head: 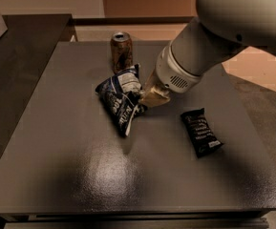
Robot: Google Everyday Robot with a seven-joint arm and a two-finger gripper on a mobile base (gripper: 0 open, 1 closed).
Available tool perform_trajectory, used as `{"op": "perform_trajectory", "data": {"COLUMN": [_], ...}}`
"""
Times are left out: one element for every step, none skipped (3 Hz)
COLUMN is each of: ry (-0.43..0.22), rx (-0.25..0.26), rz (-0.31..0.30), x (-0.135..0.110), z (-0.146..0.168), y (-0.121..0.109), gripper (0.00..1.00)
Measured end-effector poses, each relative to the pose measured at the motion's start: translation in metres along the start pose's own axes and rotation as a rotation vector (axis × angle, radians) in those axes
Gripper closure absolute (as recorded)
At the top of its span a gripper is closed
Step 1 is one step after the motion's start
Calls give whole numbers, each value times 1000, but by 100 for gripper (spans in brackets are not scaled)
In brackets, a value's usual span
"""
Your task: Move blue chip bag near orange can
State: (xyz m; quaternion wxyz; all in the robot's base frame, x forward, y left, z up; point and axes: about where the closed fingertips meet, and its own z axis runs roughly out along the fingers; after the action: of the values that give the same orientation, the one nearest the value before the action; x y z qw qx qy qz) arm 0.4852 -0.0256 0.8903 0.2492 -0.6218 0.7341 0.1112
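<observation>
Pincer (145,100) grips blue chip bag (120,98) nr orange can (121,51).

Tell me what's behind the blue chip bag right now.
The orange can stands upright just behind the blue chip bag; the bag's top edge covers the can's base, so touching or apart cannot be told. The gripper grips the bag's right edge.

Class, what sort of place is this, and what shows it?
Likely an indoor robot test area: a grey table with an orange can, and the gripper holding a blue chip bag beside it.
</observation>
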Motion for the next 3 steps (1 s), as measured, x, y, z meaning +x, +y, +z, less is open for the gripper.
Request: {"op": "perform_trajectory", "data": {"ry": [2,-12,-43], "rx": [30,49,66], "rz": [41,78,99], "x": [16,26,34], "z": [-11,-13,-12], "y": [-25,-49,-62], "gripper": [100,81,59]}}
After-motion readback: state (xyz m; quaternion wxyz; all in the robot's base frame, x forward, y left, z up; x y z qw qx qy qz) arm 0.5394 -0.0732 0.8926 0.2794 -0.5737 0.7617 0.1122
